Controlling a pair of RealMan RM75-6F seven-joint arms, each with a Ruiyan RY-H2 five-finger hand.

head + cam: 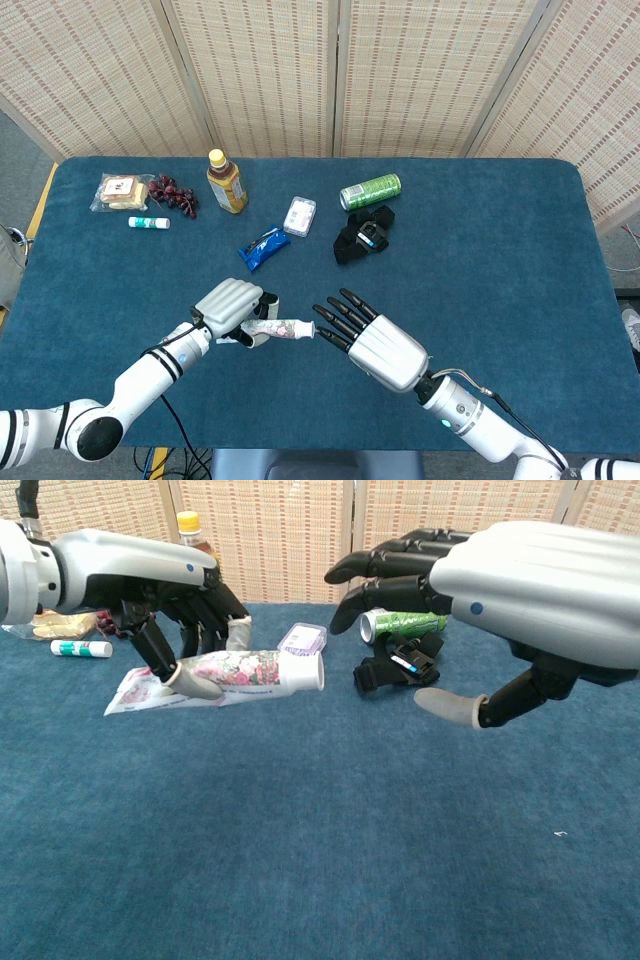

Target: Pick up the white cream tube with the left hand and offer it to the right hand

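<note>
My left hand [232,304] [180,590] holds the white cream tube [283,328] [245,670] by its flowered body, lifted off the blue table, cap end pointing right. My right hand [372,338] [490,590] is open just to the right, its fingers spread and reaching toward the cap. A small gap still shows between the fingertips [322,315] and the tube's cap in the head view.
Behind lie a blue snack packet [263,248], a small white box [299,215] [302,638], a green can [370,190] [405,621], a black strap bundle [363,236] [398,667], a yellow-capped bottle [226,183], grapes [172,193], a wrapped sandwich [123,191] and a small tube [149,223] [82,648].
</note>
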